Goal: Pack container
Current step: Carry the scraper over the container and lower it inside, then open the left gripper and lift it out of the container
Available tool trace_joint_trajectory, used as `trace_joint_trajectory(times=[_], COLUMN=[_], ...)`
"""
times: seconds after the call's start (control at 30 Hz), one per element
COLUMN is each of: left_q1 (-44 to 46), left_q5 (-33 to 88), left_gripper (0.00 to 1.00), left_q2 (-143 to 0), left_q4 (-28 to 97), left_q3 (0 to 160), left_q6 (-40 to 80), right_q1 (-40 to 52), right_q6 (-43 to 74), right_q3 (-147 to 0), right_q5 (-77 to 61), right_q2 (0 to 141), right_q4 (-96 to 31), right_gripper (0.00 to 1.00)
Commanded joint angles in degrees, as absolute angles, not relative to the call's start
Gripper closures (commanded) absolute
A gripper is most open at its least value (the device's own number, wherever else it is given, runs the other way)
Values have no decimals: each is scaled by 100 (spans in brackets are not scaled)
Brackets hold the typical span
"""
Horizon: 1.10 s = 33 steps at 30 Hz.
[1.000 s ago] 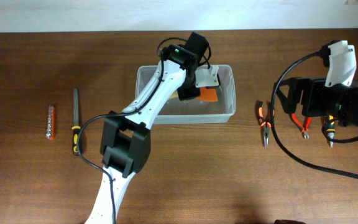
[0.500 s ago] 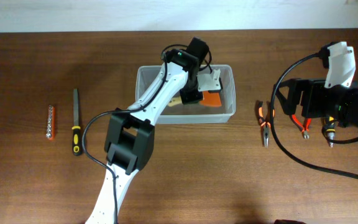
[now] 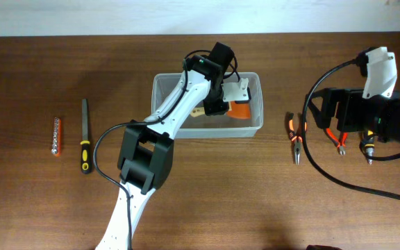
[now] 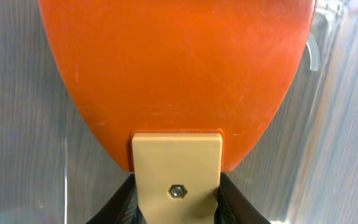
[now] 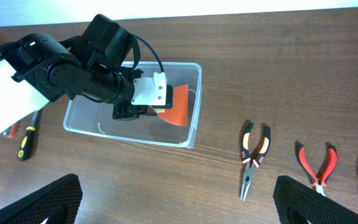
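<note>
The clear plastic container [image 3: 160,104] stands at the table's back middle; it also shows in the right wrist view [image 5: 129,134]. My left gripper [image 3: 217,104] reaches down inside it and is shut on the cream handle of an orange scraper [image 3: 238,110]. In the left wrist view the orange blade [image 4: 179,68] fills the frame above the fingers [image 4: 178,186], over the container's floor. The scraper [image 5: 178,112] sits near the container's right end. My right gripper [image 3: 339,111] hovers at the far right, open and empty [image 5: 179,199].
Orange-handled needle-nose pliers [image 3: 296,135], red-handled pliers [image 3: 337,139] and a screwdriver [image 3: 368,149] lie right of the container, under the right arm. A file with a yellow-black handle [image 3: 85,135] and a small orange ribbed piece [image 3: 57,136] lie at the left.
My left gripper has shifted the orange scraper a little to the right inside the container. The right arm has not moved.
</note>
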State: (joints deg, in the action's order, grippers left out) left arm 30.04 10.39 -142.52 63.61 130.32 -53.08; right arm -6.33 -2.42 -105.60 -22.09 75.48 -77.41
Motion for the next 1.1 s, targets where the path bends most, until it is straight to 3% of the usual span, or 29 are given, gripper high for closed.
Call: trace_joint_trajectory(times=[0.0,0.2,0.23,0.3,0.7,1.07], left_q1=[3000,2989,2982,2971,2788,2005], left_q5=[1205,1109,1072,1074,978,729], left_gripper=[98,78,65,1,1,1], left_q2=[-14274,-14278,-14278,-14278,-13904,-11502], left_q4=[6296,6104,6086,6086,6357,7098], left_q3=[13052,13052,13052,13052,13054,13054], left_q6=[-5673,-5673,-5671,-5669,-4501,-3636], right_q1=[-609,-609,-609,-609,-609,-609], right_q6=[-274,-274,-274,-274,-274,-274], right_q3=[-10608,-10608,-10608,-10608,-10608,-10608], right_q5=[-2180,-2180,-2180,-2180,-2180,-2182], right_q2=[7537,7537,7537,7537,7537,7537], right_q4=[-7741,-7745,-7743,-7747,-7771,-7762], right_gripper=[1,1,1,1,1,1])
